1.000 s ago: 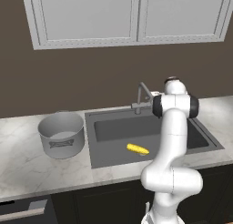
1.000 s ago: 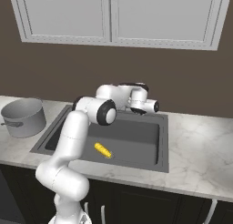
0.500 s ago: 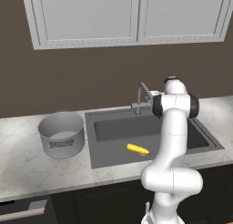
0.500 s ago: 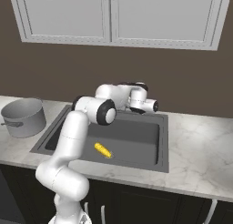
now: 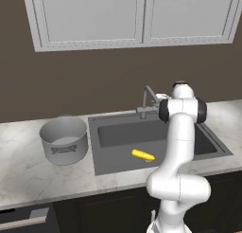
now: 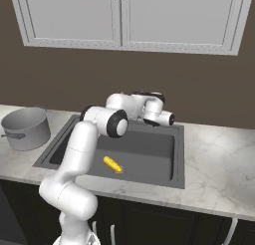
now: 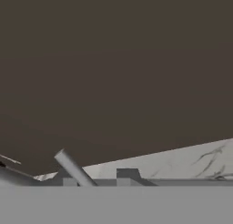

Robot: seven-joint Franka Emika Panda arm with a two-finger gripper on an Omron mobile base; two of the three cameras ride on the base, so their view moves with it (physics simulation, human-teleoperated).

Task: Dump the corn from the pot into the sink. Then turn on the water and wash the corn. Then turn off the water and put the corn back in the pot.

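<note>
One marble worktop (image 5: 28, 175) carried everything I saw. Sink (image 5: 118, 158) was set into it, dark basin. Pot (image 5: 64, 139) stood upright on the worktop just left of the sink, apart from it. Faucet (image 5: 147, 100) rose at the sink's back edge. I had the tool (image 6: 168, 119) up by the faucet; couldn't tell if its jaws were together or apart. Corn (image 5: 142, 155) lay flat on the sink floor, near the front.

Grey faucet lever (image 7: 75, 169) against brown wall (image 7: 116, 68)
</note>
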